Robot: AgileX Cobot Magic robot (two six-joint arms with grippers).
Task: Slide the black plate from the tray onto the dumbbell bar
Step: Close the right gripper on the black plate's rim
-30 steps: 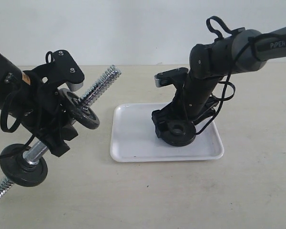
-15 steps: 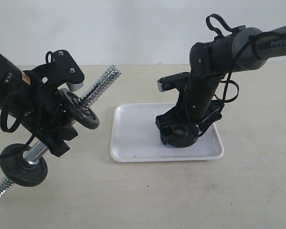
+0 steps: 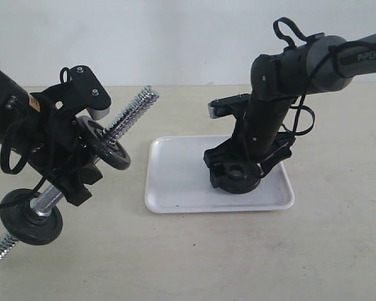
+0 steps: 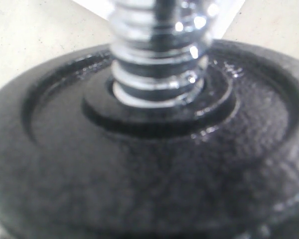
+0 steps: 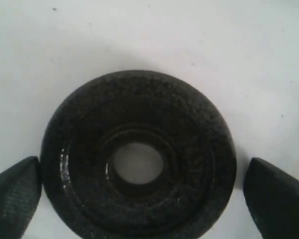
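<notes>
Tray (image 3: 175, 182) floor bare around black plate (image 5: 189, 164); right fingers (image 5: 274, 199) flank rim.

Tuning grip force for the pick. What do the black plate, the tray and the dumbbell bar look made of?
The black plate is probably cast metal with a black coating: pebbly grain, glossy highlights round the hub. The tray is likely plastic: smooth plain white, fairly matt, with a rounded moulded rim. The dumbbell bar looks like chrome-plated steel: mirror-bright reflections on the coarse threads.
</notes>
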